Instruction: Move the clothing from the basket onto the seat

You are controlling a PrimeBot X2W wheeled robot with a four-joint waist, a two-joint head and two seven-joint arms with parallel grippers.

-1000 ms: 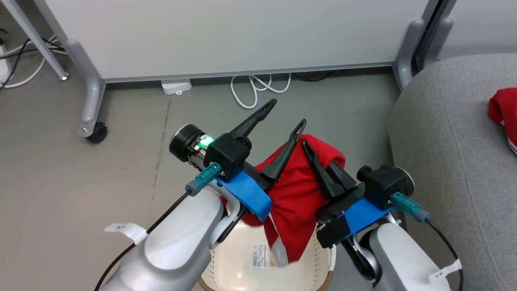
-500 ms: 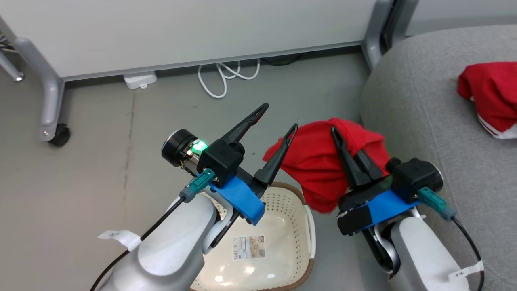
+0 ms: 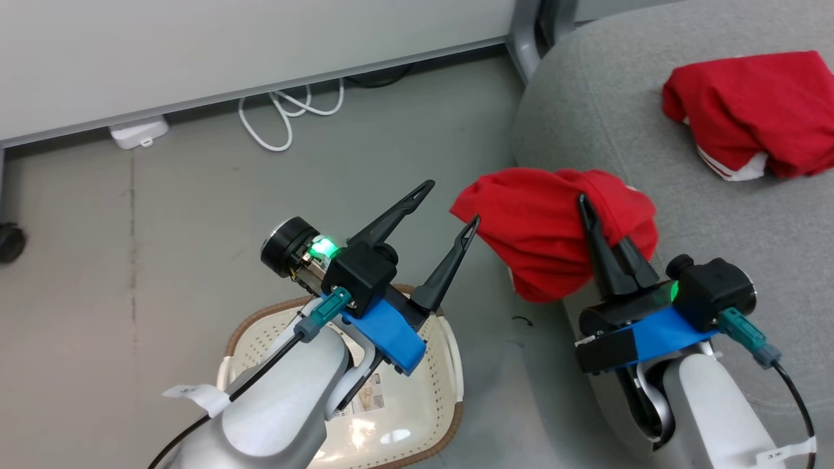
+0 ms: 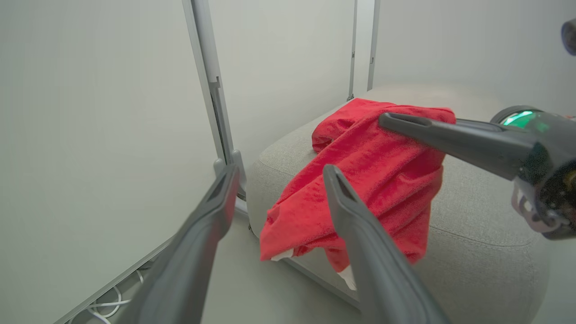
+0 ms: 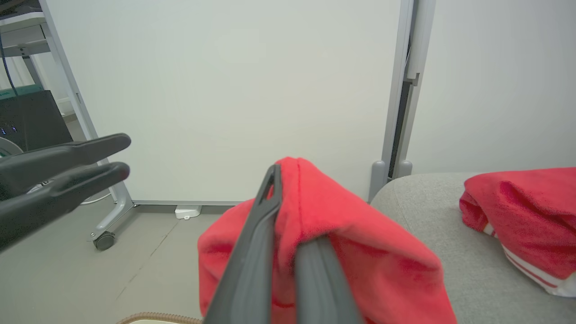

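My right gripper (image 3: 589,215) is shut on the white-trimmed red clothing (image 3: 541,228), which hangs over the left edge of the light grey seat (image 3: 717,215). A second red piece with white stripes (image 3: 749,111) lies on the seat further back. The cream basket (image 3: 443,365) stands on the floor at the lower left, under my left arm. My left gripper (image 3: 451,203) is open above the floor, just left of the held garment. The left wrist view shows its open fingers (image 4: 281,173) facing the red cloth (image 4: 373,171). In the right wrist view the cloth (image 5: 342,243) drapes over the shut fingers (image 5: 288,202).
White partition panels on grey legs (image 3: 524,32) stand behind the floor and beside the seat's corner. A white cable coil (image 3: 287,111) and a white adapter (image 3: 137,129) lie by the panel's base. A caster wheel (image 3: 8,242) sits at the far left.
The head camera has swung right. My right gripper has carried the white-trimmed red garment from above the basket over to the seat's edge. The left gripper stays open.
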